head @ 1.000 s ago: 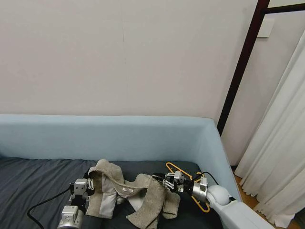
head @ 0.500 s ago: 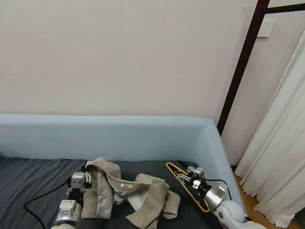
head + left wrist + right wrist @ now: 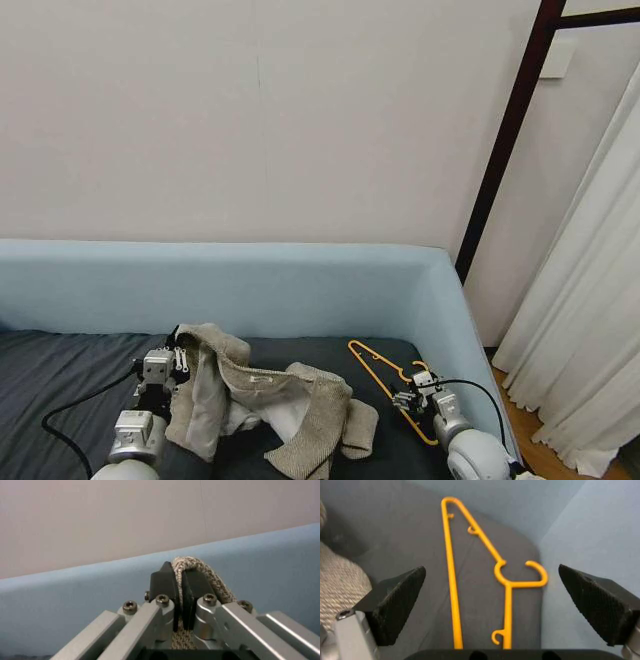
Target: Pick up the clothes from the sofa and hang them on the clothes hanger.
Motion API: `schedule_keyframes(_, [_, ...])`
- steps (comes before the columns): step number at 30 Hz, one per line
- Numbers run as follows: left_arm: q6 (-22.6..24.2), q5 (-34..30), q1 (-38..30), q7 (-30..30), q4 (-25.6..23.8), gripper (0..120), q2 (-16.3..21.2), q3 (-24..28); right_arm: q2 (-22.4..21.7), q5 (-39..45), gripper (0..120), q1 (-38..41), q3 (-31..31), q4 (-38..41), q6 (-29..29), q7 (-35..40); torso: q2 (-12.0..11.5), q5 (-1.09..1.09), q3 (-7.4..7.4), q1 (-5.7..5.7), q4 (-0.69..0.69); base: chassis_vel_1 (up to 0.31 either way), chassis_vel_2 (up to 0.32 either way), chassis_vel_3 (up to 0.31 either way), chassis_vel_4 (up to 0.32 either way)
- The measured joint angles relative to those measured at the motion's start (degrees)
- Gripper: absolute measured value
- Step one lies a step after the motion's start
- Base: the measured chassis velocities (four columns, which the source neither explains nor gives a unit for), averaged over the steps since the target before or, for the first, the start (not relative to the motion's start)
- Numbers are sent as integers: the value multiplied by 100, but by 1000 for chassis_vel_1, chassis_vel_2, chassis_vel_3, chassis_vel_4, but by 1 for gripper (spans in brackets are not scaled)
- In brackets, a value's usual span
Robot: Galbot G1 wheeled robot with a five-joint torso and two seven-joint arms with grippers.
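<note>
On sofa (image 3: pixel 300 285), left gripper (image 3: pixel 178 591) pinching sweater (image 3: pixel 312 415)

Beige knit (image 3: pixel 290 415) crumpled on dark seat (image 3: pixel 60 365) of pale-blue sofa (image 3: pixel 300 285). Left gripper (image 3: pixel 172 358) pinching knit's left edge, with that edge lifted off seat. Orange hanger (image 3: pixel 382 356) lying flat just right of knit. Right gripper (image 3: pixel 415 390) right of knit, over hanger.

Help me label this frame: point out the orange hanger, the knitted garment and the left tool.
orange hanger (image 3: pixel 450 570), right wrist view, its long bar.
knitted garment (image 3: pixel 320 420), head view, beige knit fold.
left tool (image 3: pixel 178 588), left wrist view, between fingertips clamping the garment.
</note>
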Motion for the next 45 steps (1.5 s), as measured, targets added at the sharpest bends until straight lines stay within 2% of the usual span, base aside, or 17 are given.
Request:
schedule_keyframes(7, [-20, 10, 67, -22, -64, 0, 0, -32, 391, 388, 100, 587, -116, -789, -147, -170, 0, 0, 0, 0, 1, 0, 0, 0, 0])
schedule_keyframes(11, [-21, 24, 65, -27, -71, 0, -17, -17, 562, -68, 100, 827, 45, -1173, -552, -537, 0, 0, 0, 0, 2, 0, 0, 0, 0])
schedule_keyframes(15, [-21, 28, 64, -41, -80, 0, -26, -12, 601, -427, 100, 944, 202, -1215, -1589, -494, 0, 0, 0, 0, -1, 0, 0, 0, 0])
schedule_keyframes(16, [-21, 28, 64, -41, -80, 0, -26, -12, 601, -427, 100, 944, 202, -1215, -1589, -494, 0, 0, 0, 0, -1, 0, 0, 0, 0])
schedule_keyframes(18, [-24, 30, 62, -44, -79, 0, -29, -12, 641, -504, 100, 987, 301, -1226, -1964, -530, 0, -1, 0, 0, -1, 0, 0, 0, 0])
schedule_keyframes(25, [-35, 34, 23, -49, -53, 0, -52, 13, 783, -663, 100, 995, 414, -1750, -1389, -951, 0, 0, 0, 0, 0, 0, 0, 0, 0])
schedule_keyframes(31, [-47, 7, -13, -54, -29, 0, -7, 18, 914, -779, 99, 1041, 521, -2169, -1210, -1133, 0, 0, 0, 0, 0, 0, 0, 0, 0])
schedule_keyframes(33, [-47, -1, -23, -58, -29, 0, 2, 17, 934, -783, 97, 1064, 535, -2229, -1209, -1143, 0, 0, 0, 0, 0, 0, 0, 0, 0])
schedule_keyframes(36, [-53, -35, -48, -65, -28, 0, 28, 17, 1028, -780, 84, 1175, 608, -2515, -1201, -1208, 0, 0, 0, 0, 0, 0, 0, 0, 0])
schedule_keyframes(37, [-53, -35, -48, -65, -28, 0, 28, 17, 1028, -780, 84, 1175, 608, -2515, -1201, -1208, 0, 0, 0, 0, 0, 0, 0, 0, 0])
schedule_keyframes(41, [-64, -70, -60, -72, -31, 0, 64, 18, 1175, -766, 63, 1315, 713, -2882, -1161, -1420, 0, -1, 0, 0, 0, 0, 0, 0, 0])
schedule_keyframes(43, [-65, -82, -64, -75, -32, 0, 78, 18, 1201, -781, 60, 1332, 719, -2929, -1160, -1447, 0, 0, 0, 0, 0, 0, 0, 0, 0])
schedule_keyframes(45, [-65, -119, -80, -80, -32, 0, 111, 17, 1250, -836, 50, 1358, 722, -2998, -1163, -1472, 0, 0, -1, 0, 0, 0, 0, 0, 0])
